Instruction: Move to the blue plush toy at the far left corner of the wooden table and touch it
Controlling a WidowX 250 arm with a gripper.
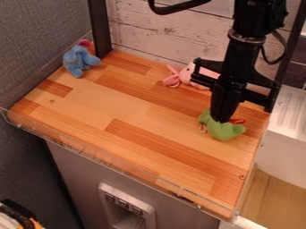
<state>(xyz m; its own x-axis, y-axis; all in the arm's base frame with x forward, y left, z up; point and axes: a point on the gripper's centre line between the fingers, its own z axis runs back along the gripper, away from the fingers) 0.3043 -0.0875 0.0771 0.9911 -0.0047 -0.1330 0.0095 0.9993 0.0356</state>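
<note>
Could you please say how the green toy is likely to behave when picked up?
The green toy looks like plush, so it should squash softly. Its stuffed-looking body suggests little weight, and its lumpy shape probably won't roll far.

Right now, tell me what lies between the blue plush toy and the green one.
Bare tabletop lies between the blue plush toy and green plush toy, as the camera view shows.
</note>
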